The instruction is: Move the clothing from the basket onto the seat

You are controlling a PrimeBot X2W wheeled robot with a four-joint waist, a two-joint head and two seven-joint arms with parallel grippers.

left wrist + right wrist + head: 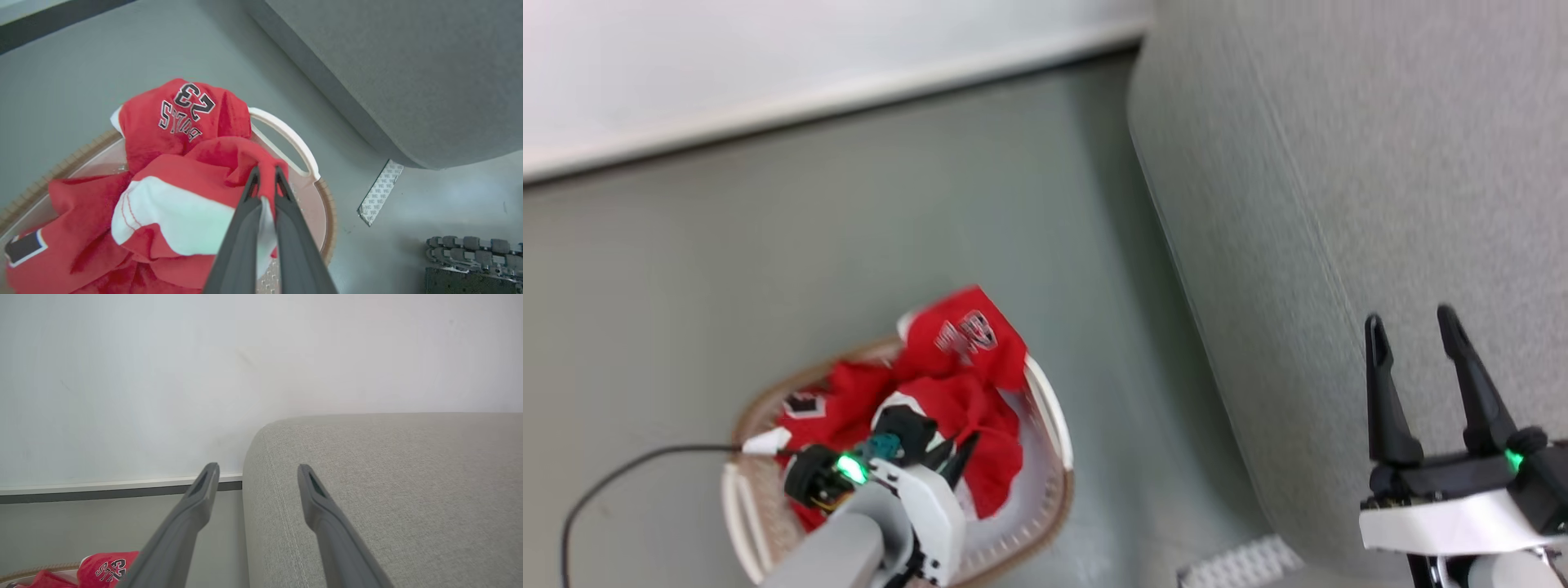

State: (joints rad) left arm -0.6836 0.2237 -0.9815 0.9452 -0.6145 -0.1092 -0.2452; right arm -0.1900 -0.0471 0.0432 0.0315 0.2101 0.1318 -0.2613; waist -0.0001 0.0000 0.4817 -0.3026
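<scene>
Status, judged: the task was at its first step. All the clothing (964,384) lay heaped in the basket (1058,425) at 7 o'clock in the head view. The number 23 jersey was draped over the rim at the basket's 12 o'clock. Nothing red lay on the seat (1339,163), which filled 1 to 4 o'clock.

Left gripper (267,171): fingers drawn together, clamped on a red fold with a white edge near the top of the heap. Right gripper (1410,322): fingers apart and empty, over the seat's near edge at 4 o'clock.

Left to do: lift, carry toward 3 o'clock, release on the seat. The garments were tangled, so I could not tell how many one pull would bring.

Around:
- grey floor (849,204) between basket and seat
- black cable (629,465) at 8 o'clock
- white patterned strip (380,196) at the seat's foot

In the way, judged: the white basket handle (286,139) sat just beside the pinch and could snag fabric. The seat's side also had to be cleared.
</scene>
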